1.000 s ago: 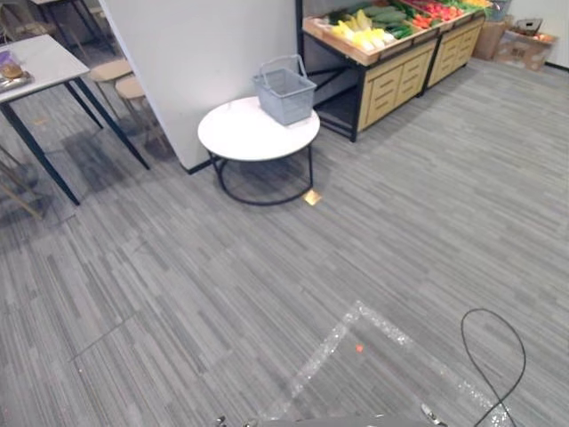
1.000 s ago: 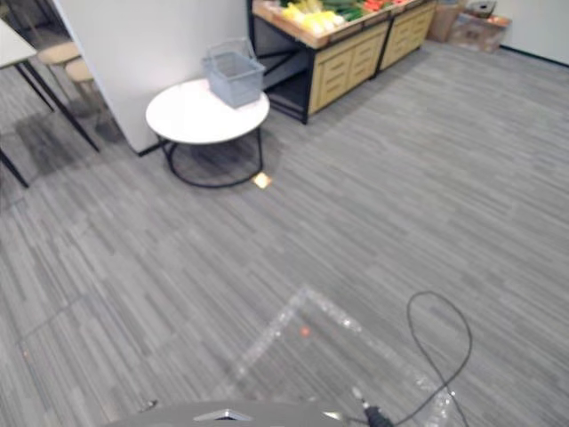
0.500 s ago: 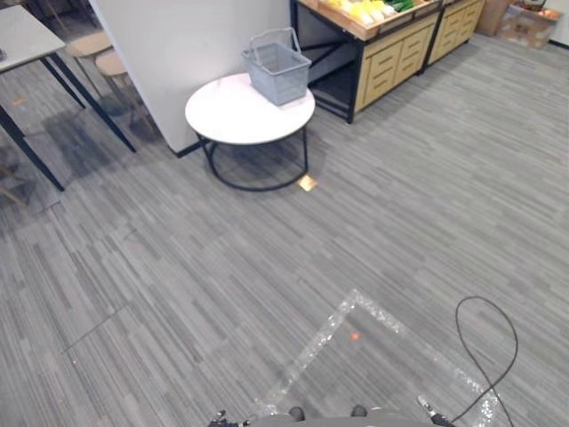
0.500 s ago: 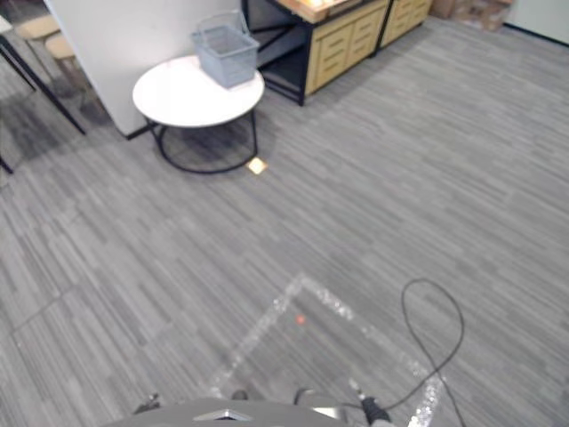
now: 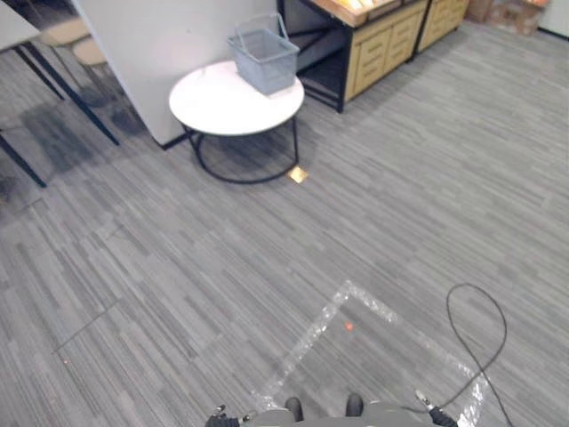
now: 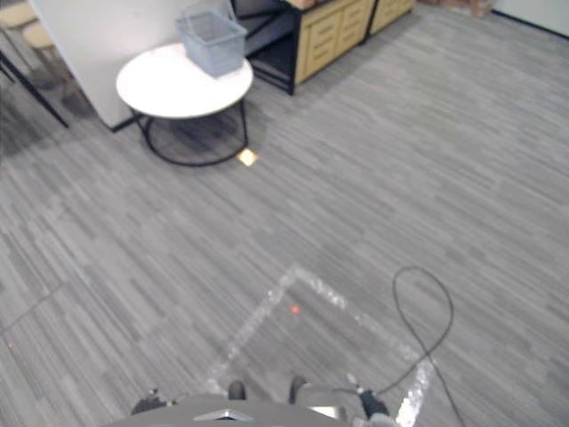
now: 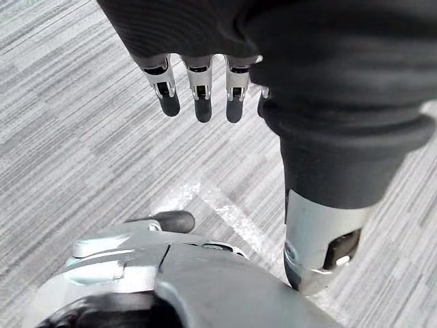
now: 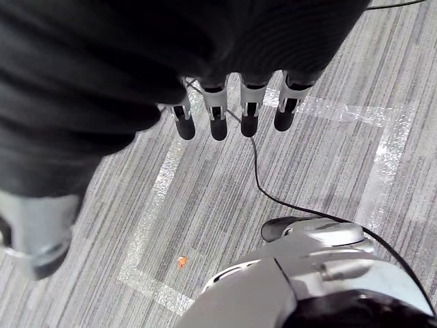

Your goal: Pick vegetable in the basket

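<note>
Head views: the grey basket [image 5: 264, 58] stands on the far side of a round white table [image 5: 213, 107], far off to the left, beside a white partition [image 5: 151, 44]. A wooden stand with drawers [image 5: 382, 49] is just right of the table. A small yellow tile [image 5: 298, 174] lies on the grey carpet [image 5: 178, 267] by the table's frame. Taped lines [image 5: 311, 342] mark the near floor.

Left wrist view: the left hand [image 7: 203, 102] hangs over the carpet — fingers straight, slightly apart, holding nothing.

Right wrist view: the right hand [image 8: 218, 119] hangs likewise — fingers straight, a little apart, empty, above the taped lines.
</note>
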